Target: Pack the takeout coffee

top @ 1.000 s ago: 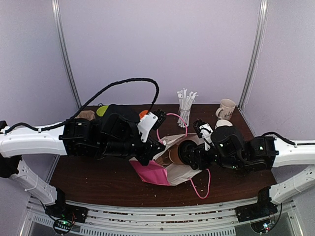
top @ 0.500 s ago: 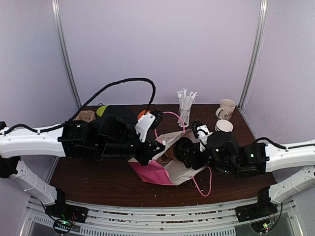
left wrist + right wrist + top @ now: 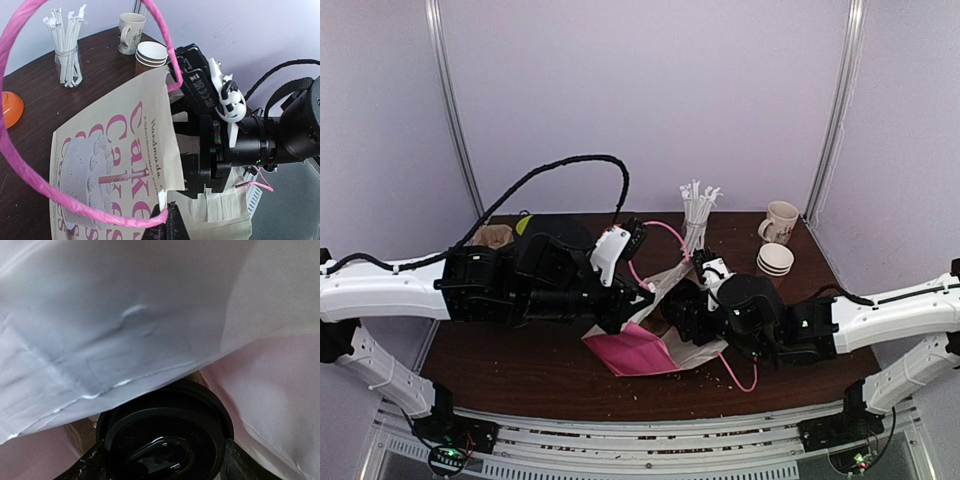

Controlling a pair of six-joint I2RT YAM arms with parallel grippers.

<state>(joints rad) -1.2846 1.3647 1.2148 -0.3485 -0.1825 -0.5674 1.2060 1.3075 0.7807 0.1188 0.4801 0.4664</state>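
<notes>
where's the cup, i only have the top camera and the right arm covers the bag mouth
Observer: In the right wrist view the takeout coffee is already inside the paper bag, with white paper close around it.
Operator: is it gripped or just sitting there
Observer: The right gripper has a finger on each side of the black lid.
Operator: and the left, is it on the bag
Observer: Yes. The left wrist view shows the left gripper pinching the bag's edge, right by the pink handle.
</notes>
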